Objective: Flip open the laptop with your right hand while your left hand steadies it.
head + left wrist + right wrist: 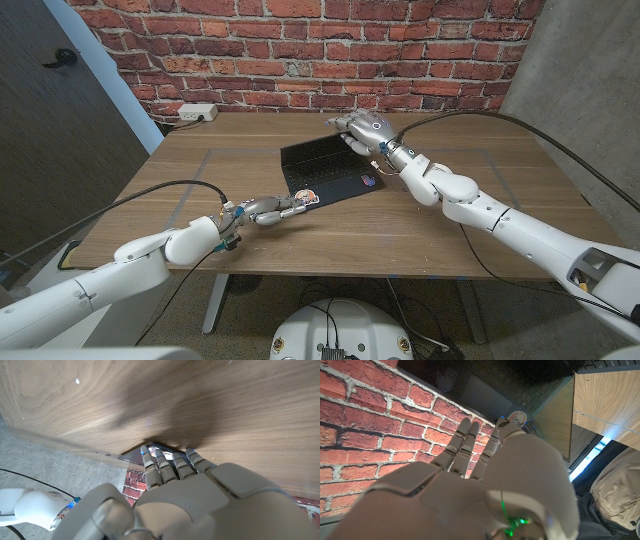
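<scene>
At table (250, 235) centre, laptop (322, 170) lies open, long axis left-right | right hand (366, 133), fingers spread, touches screen's far right corner | left hand (272, 209) fingers together, pressing near-left corner.

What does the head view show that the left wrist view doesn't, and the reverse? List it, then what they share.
Head view: the whole laptop, open, with the right hand by the lid's top edge, and a socket strip at the table's far corner.
Left wrist view: a close look at the fingertips lying on the laptop's corner.
Both: the left hand at that corner, the table and the brick wall.
</scene>
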